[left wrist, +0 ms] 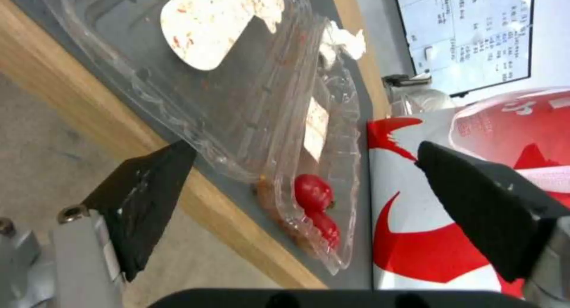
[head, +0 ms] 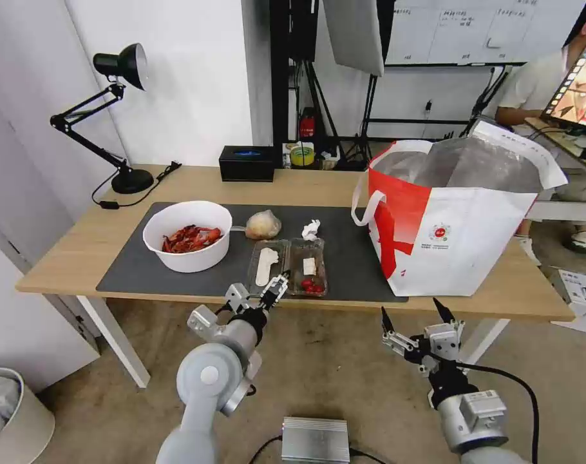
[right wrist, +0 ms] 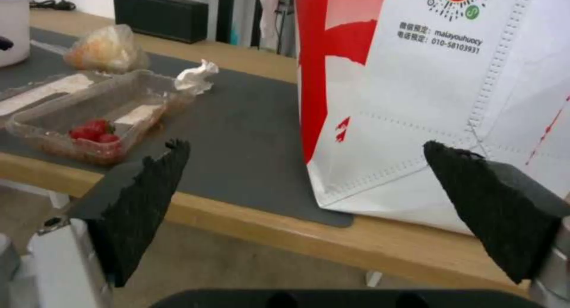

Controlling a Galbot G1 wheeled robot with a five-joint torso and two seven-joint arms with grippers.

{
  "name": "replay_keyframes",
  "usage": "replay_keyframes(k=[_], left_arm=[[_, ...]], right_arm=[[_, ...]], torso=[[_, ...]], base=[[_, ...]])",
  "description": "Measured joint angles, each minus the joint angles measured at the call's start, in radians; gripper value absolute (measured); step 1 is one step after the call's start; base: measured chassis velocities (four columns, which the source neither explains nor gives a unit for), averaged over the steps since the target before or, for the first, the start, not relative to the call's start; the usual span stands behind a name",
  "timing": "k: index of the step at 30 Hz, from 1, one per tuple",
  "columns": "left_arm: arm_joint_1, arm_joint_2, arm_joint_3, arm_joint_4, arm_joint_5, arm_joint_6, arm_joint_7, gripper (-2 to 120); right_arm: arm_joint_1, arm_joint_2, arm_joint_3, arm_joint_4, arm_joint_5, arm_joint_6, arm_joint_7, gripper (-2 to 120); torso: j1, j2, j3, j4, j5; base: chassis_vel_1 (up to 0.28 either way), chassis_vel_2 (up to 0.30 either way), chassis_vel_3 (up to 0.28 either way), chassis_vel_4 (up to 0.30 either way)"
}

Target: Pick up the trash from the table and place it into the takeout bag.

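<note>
On the dark mat point(head: 354, 261) of the table point(head: 67, 248) lies the trash: a white bowl point(head: 177, 222) of red crayfish shells, a small clear bag point(head: 263, 224) with a beige lump, a crumpled tissue point(head: 311, 229) and a clear hinged tray point(head: 288, 265). The takeout bag point(head: 454, 225) stands open at the right. My left gripper point(head: 259, 293) is open at the table's front edge, just short of the tray point(left wrist: 249, 103). My right gripper point(head: 414, 316) is open too, below the front edge, facing the takeout bag point(right wrist: 427, 99).
A black tissue box point(head: 246, 163) and a black desk lamp point(head: 122, 116) stand along the table's back edge. A white bin point(head: 9, 412) is on the floor at the left. A grey metal box point(head: 315, 439) lies on the floor between my arms.
</note>
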Motion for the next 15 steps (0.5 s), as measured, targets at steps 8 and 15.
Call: replay_keyframes(k=[8, 15], left_arm=[[-0.003, -0.005, 0.008, 0.007, 0.000, -0.012, -0.001, 100], [-0.005, -0.006, 0.008, -0.016, -0.001, -0.053, 0.001, 100]], right_arm=[[0.000, 0.001, 0.000, 0.000, 0.000, 0.002, 0.001, 100], [-0.011, 0.010, -0.003, -0.003, -0.010, 0.020, 0.001, 100]], torso=[[0.000, 0.000, 0.000, 0.0000, 0.0000], [0.000, 0.000, 0.000, 0.0000, 0.0000]], base=[[0.000, 0.000, 0.000, 0.000], [0.000, 0.000, 0.000, 0.000]])
